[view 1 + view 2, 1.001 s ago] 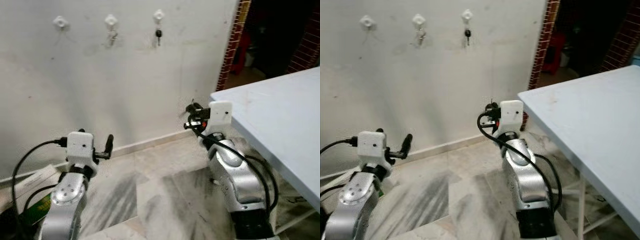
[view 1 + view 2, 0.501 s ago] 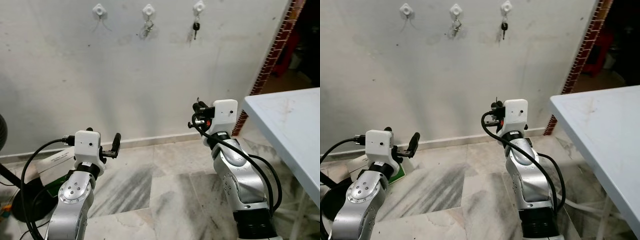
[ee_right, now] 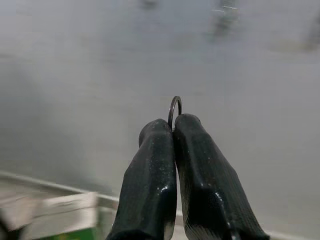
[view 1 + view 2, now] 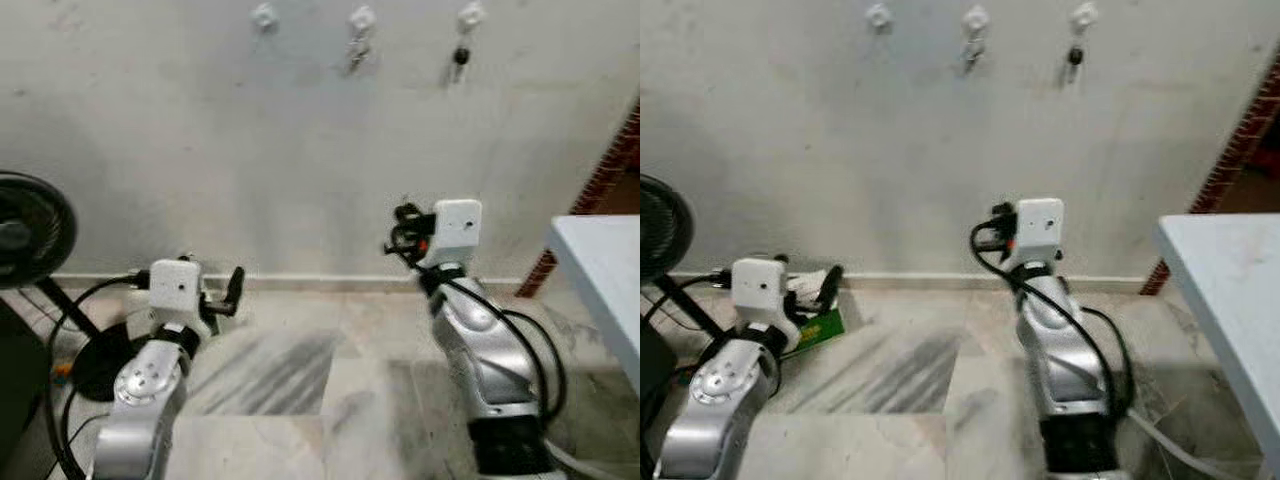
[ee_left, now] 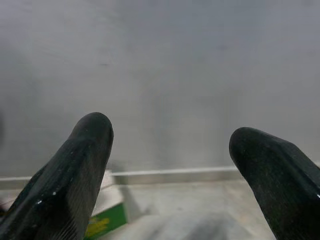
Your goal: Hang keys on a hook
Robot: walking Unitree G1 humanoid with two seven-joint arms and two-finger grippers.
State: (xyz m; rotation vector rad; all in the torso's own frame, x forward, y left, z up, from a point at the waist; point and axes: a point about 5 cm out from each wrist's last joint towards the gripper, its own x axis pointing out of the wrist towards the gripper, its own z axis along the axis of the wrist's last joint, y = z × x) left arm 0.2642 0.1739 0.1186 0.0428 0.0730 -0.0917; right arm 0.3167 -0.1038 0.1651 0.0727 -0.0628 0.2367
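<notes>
White plaster wall (image 4: 300, 150) filled most of the head views, where half a second before the bench (image 4: 605, 270) had taken up far more of the right side. The whole picture had slid that way, so the camera had turned and not the things. A black fan (image 4: 25, 230) had come into sight at the left. The three hooks now sat along the top edge, more nearly ahead of the robot, which suggested it was squaring up to the wall for the hanging.

The left hook (image 4: 264, 15) looked bare. The middle hook (image 4: 361, 18) carried something pale and metallic, and the right hook (image 4: 470, 14) a dark key; blur hid finer detail. The bare hook seemed the likely target.

The right gripper (image 3: 172, 131) had its fingers pressed together on a thin metal ring (image 3: 175, 105), whose arc stood up just past the tips. The keys were not visible below it. In the head views that gripper was held at chest height, well below the hooks and roughly under the right pair, apart from the wall. A raise and a reach leftward looked necessary.

The left gripper (image 5: 170, 150) hung low with fingers wide apart, holding nothing, pointing at the skirting and a green box (image 5: 105, 222).
</notes>
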